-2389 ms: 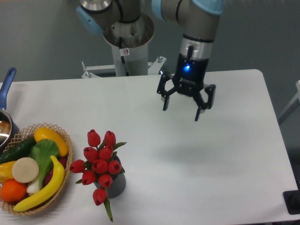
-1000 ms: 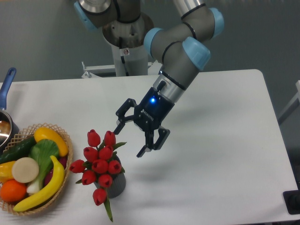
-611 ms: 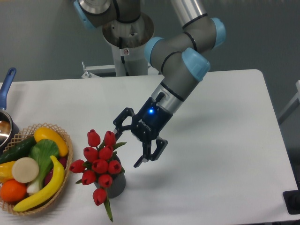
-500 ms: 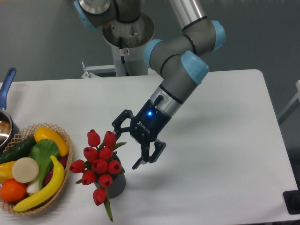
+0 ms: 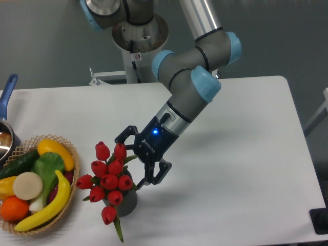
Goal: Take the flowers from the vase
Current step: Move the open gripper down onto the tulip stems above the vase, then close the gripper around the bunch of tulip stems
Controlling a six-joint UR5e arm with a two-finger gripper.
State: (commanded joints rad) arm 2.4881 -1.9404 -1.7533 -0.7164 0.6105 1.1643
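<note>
Broadly, the white surface (image 5: 246, 154) fills most of the view, with the grey-and-blue arm (image 5: 189, 87) reaching down from the far side toward its near left part. At the left edge sits a wicker basket (image 5: 69, 197) of fruit and vegetables, and a blue-handled pot (image 5: 7, 97) just beyond it. Right of the basket stand the flowers (image 5: 108, 179), red tulips upright in the dark grey vase (image 5: 127, 202). The claw (image 5: 134, 163) hangs at the bunch's right side, its fingers spread apart, one by the upper buds, one by the vase mouth; contact is unclear.
</note>
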